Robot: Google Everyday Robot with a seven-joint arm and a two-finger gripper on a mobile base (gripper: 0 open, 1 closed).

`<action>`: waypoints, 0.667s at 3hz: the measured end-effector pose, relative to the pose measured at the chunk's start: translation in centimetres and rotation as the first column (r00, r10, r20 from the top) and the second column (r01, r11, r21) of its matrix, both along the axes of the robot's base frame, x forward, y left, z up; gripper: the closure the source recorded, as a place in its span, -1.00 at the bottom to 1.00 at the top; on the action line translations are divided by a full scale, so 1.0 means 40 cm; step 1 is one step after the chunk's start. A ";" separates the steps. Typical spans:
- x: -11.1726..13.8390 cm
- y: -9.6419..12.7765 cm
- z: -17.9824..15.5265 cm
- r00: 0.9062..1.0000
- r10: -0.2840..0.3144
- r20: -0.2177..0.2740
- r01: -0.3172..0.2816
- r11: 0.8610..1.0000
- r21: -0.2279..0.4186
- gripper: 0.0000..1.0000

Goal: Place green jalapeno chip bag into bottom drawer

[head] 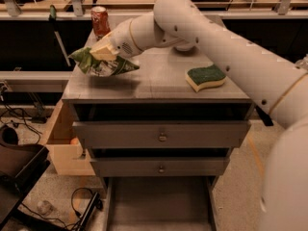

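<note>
The green jalapeno chip bag (103, 65) is crumpled shiny green foil, hanging just above the left part of the cabinet top (159, 83). My gripper (102, 53) is shut on the bag's upper edge and holds it lifted, with a shadow under it. My white arm reaches in from the right across the top. The bottom drawer (159, 203) is pulled open at the foot of the cabinet, showing a flat grey floor and low sides.
A green-topped yellow sponge (206, 77) lies on the right of the cabinet top. A red soda can (100, 20) stands at the back left. Two upper drawers (161, 134) with small knobs are partly out. A wooden box (60, 143) and cables lie to the left.
</note>
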State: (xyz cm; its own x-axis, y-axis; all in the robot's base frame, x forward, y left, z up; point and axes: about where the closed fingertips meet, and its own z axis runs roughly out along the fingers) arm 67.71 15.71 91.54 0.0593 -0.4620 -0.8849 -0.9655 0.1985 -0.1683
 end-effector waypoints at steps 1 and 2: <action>-0.113 -0.068 0.132 0.995 -0.059 0.086 0.055 0.997 0.046 1.00; -0.285 -0.074 0.191 0.988 -0.090 0.122 0.077 0.991 0.107 1.00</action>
